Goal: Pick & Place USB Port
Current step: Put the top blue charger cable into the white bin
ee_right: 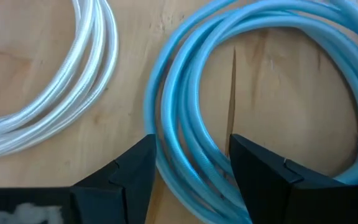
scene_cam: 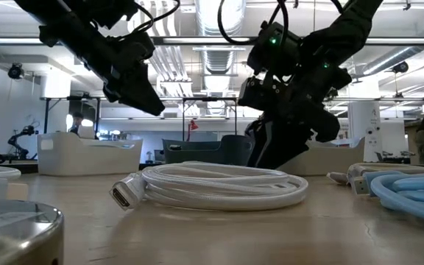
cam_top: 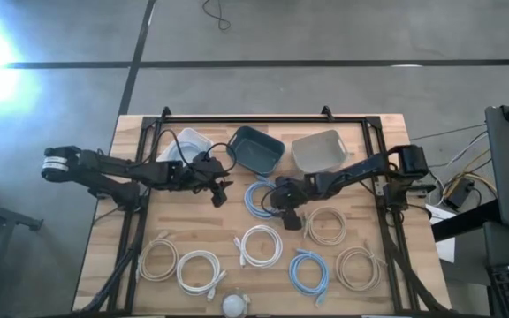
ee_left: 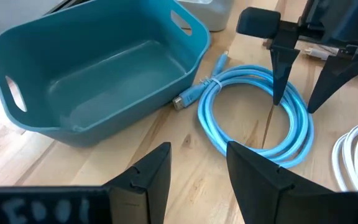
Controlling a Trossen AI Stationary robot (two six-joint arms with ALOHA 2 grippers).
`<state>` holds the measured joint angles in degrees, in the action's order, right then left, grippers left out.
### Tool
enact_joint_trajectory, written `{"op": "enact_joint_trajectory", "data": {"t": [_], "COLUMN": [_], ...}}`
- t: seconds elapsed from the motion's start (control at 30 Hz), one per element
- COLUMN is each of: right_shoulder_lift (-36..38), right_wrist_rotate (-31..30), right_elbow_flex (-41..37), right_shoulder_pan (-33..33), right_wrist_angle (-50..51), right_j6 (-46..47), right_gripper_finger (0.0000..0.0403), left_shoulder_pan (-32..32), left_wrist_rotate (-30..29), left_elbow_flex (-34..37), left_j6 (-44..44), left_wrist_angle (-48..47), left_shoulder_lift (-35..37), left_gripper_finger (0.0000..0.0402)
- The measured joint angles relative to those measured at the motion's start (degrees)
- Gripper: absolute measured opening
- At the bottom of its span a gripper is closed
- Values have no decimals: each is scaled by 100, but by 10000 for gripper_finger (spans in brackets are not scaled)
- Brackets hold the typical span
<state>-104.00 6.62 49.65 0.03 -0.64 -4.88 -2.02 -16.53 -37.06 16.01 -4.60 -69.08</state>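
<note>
A light-blue coiled cable [cam_top: 259,196] lies flat on the wooden table in front of the teal bin [cam_top: 256,148]; it also shows in the left wrist view [ee_left: 253,115]. My right gripper [cam_top: 281,201] is open and points down over the coil's right side. One finger stands inside the loop and one outside, astride the strands [ee_right: 191,149]. My left gripper [cam_top: 220,194] is open and empty. It hovers left of the coil and faces the teal bin [ee_left: 98,68] and my right gripper [ee_left: 295,106]. My right gripper comes at the coil's bundled strands [ee_right: 188,134] from above, with one finger on each side of them and lying across them. I cannot tell whether the fingers touch the strands. The coil lies flat on the table.
A white bin [cam_top: 188,146] and a grey bin [cam_top: 319,150] flank the teal one at the far edge. White [cam_top: 260,246], beige [cam_top: 323,225] and blue [cam_top: 309,269] cable coils lie nearer the front. A round metal object [cam_top: 234,305] sits at the near edge.
</note>
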Motion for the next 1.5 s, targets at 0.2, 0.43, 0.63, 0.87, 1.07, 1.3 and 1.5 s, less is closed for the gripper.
{"op": "enact_joint_trajectory", "data": {"t": [0.2,0.43,0.63,0.87,1.07,1.3,1.5], "right_shoulder_lift": [-140,-53,163,193,185,185,180], "right_wrist_rotate": [40,-25,-41,-36,-802,-1243,-1219], "right_elbow_flex": [12,4,105,590,1073,1507,1674], "right_shoulder_pan": [-2,-4,13,184,475,506,507], "right_wrist_angle": [-13,100,460,563,648,778,782], "right_j6": [43,250,298,221,-265,-356,-486], "right_gripper_finger": [130,27,14,13,13,13,13], "left_shoulder_pan": [0,0,0,0,52,54,57], "left_wrist_rotate": [-2,-2,67,429,688,705,814], "left_elbow_flex": [2,2,2,2,2,111,248], "left_j6": [2,35,513,2391,2564,2684,2802], "left_wrist_angle": [-9,-9,49,263,459,399,479], "left_shoulder_lift": [0,0,0,-1,0,-4,-4], "left_gripper_finger": [161,161,161,161,161,161,161]}}
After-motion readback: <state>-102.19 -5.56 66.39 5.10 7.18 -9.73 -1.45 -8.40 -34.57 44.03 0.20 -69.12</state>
